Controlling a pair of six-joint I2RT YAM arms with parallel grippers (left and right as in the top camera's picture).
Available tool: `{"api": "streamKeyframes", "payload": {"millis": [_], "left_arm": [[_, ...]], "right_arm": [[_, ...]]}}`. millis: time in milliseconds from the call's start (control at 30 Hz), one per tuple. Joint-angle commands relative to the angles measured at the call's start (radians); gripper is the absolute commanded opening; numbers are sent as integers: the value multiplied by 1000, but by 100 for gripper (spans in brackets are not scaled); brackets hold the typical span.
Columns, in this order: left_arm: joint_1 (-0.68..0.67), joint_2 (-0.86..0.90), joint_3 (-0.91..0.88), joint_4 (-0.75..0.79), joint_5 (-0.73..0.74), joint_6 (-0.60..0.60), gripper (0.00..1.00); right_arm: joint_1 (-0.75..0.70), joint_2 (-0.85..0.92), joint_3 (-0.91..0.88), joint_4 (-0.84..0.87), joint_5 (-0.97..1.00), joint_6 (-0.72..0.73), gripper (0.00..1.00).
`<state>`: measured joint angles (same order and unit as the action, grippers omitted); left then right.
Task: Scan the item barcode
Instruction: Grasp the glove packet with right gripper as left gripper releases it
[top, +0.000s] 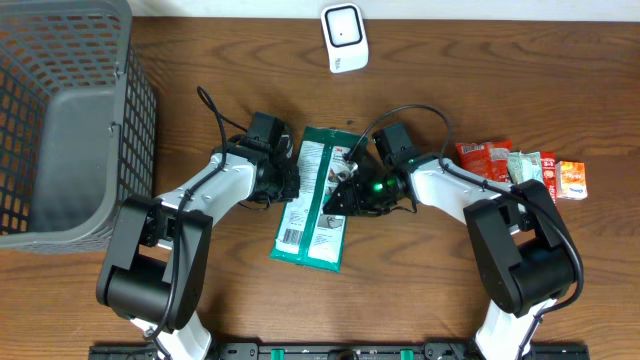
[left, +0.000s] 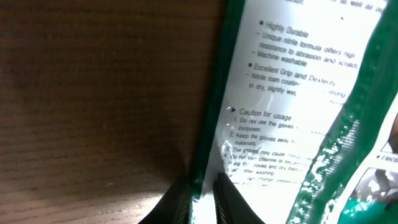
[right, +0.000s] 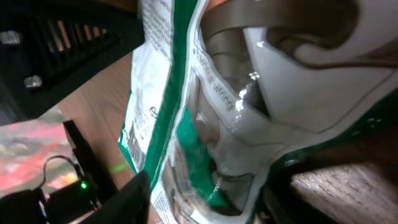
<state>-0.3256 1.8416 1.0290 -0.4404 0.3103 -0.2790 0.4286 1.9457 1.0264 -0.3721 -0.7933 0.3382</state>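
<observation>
A green and white glove package (top: 315, 195) lies face down in the middle of the table, its barcode (top: 291, 237) showing at the lower left corner. My left gripper (top: 293, 183) is shut on the package's left edge; in the left wrist view the fingertips (left: 202, 186) pinch the thin green border of the package (left: 292, 93). My right gripper (top: 345, 190) is closing on the right side. In the right wrist view its fingers (right: 140, 199) sit on both sides of the bulging package (right: 249, 106). A white scanner (top: 344, 38) stands at the table's far edge.
A grey mesh basket (top: 60, 120) fills the far left. Several small snack packets (top: 520, 170) lie at the right, behind my right arm. Cables loop over both wrists near the package.
</observation>
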Motion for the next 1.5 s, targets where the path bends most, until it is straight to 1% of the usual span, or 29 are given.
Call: {"api": "streamKeyframes", "payload": {"millis": [0,100,300,400,433,500,567,600,633,767,1067,1167,1300,1467], "left_arm": [[-8,48,-56,-20,-11,-12,17],[-8,48,-56,-16,-11,-12,17],[-8,48,-56,-10,-11,-16,17],[-8,48,-56,-10,-11,-23,17],[-8,48,-56,-10,-11,-23,17],[-8,48,-56,-10,-11,-23,17],[-8,48,-56,-10,-11,-23,17],[-8,48,-56,-10,-11,-24,17],[-8,48,-56,-10,-11,-31,17],[-10,48,-56,-2,-11,-34,17],[-48,48,-56,10,-12,-34,17],[-60,48,-56,13,-23,-34,17],[-60,48,-57,13,-27,-34,17],[-60,47,-56,3,-26,-34,17]], "right_arm": [[6,24,-17,15,-10,10,43],[16,24,-18,33,-10,11,41],[42,24,-32,105,-9,37,44],[50,24,-34,134,-8,43,43],[51,24,-34,138,-8,43,42],[51,24,-34,145,-9,43,35],[51,24,-34,147,-9,43,22],[51,24,-34,149,-9,43,18],[51,24,-34,157,-10,44,17],[51,24,-34,180,-21,51,20],[64,24,-34,215,-20,51,24],[76,24,-34,231,-19,51,19],[77,24,-34,226,11,51,1],[77,24,-34,218,37,29,1]]}}
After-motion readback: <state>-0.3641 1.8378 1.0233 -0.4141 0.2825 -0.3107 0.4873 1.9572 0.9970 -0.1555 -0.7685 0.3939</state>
